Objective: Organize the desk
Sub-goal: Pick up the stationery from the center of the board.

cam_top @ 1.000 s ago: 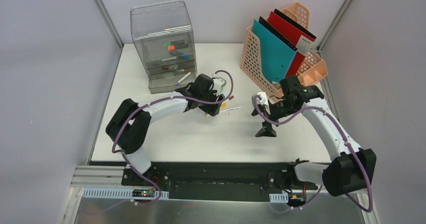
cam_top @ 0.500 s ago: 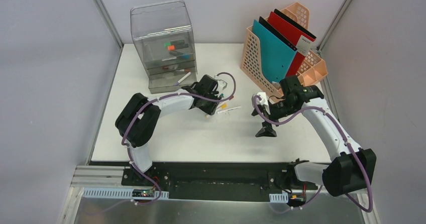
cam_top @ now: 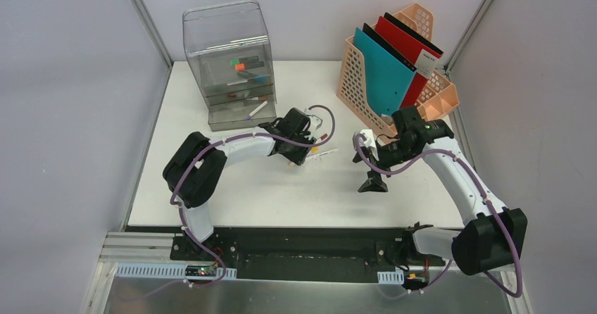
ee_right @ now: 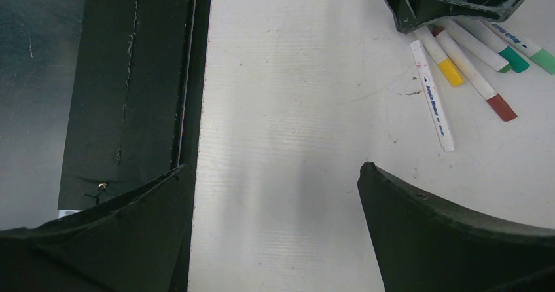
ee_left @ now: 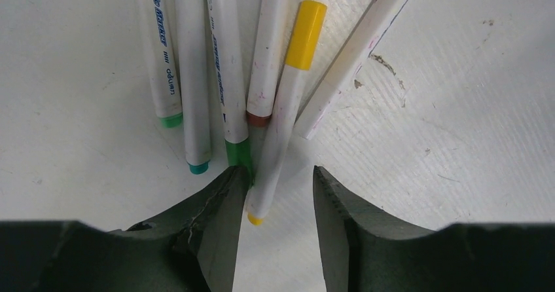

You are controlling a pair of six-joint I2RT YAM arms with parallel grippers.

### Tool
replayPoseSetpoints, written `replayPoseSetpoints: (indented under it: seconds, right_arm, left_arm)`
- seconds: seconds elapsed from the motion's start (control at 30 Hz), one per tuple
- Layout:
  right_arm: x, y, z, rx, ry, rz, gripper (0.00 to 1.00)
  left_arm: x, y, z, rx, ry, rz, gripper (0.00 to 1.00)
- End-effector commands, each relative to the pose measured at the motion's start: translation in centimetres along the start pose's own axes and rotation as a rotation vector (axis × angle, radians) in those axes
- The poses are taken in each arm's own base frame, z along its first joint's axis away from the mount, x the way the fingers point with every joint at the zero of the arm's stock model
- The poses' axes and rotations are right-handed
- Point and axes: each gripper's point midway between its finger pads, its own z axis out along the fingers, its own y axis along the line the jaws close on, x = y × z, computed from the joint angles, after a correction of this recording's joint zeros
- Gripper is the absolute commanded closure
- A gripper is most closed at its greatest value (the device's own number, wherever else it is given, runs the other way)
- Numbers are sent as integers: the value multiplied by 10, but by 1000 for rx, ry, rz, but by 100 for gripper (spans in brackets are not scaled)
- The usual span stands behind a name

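Several markers lie bunched on the white desk (cam_top: 281, 194). In the left wrist view they are a yellow-capped marker (ee_left: 288, 109), a green one (ee_left: 226, 76), a teal one (ee_left: 190, 76), a brown-tipped one (ee_left: 268, 50) and a plain white one (ee_left: 353, 56). My left gripper (ee_left: 278, 174) is low over them, partly open. The yellow marker's tail end lies between the jaws, against the left finger (ee_left: 216, 226) and clear of the right one. In the top view the left gripper (cam_top: 299, 158) sits mid-desk. My right gripper (cam_top: 371, 181) hangs wide open with nothing between its fingers (ee_right: 276, 167).
A clear drawer unit (cam_top: 229, 67) holding small items stands at the back left. A peach file holder (cam_top: 433, 92) with teal and red folders stands at the back right. The black rail (cam_top: 303, 247) runs along the near edge, also seen as the rail (ee_right: 137, 76) in the right wrist view. Grey walls close both sides.
My left arm has come down a little and its jaws have narrowed around the yellow marker's end. The right arm has not moved.
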Motion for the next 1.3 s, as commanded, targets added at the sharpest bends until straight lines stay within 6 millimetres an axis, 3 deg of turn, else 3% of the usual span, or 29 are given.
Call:
replayPoseSetpoints:
  seconds: [0.0, 0.8, 1.13, 1.27]
  right_arm:
    - [-8, -4, -3, 5, -24, -48, 1]
    - [-9, -2, -2, -5, -30, -44, 1]
    - [-8, -2, -1, -8, -31, -43, 1]
    - [-9, -2, -2, -9, -32, -43, 1]
  left_arm:
    - [-13, -3, -17, -19, -50, 20, 57]
    - [4, -9, -17, -19, -21, 15, 68]
    - [1, -14, -23, -41, -42, 37, 62]
    - [3, -16, -21, -44, -36, 40, 71]
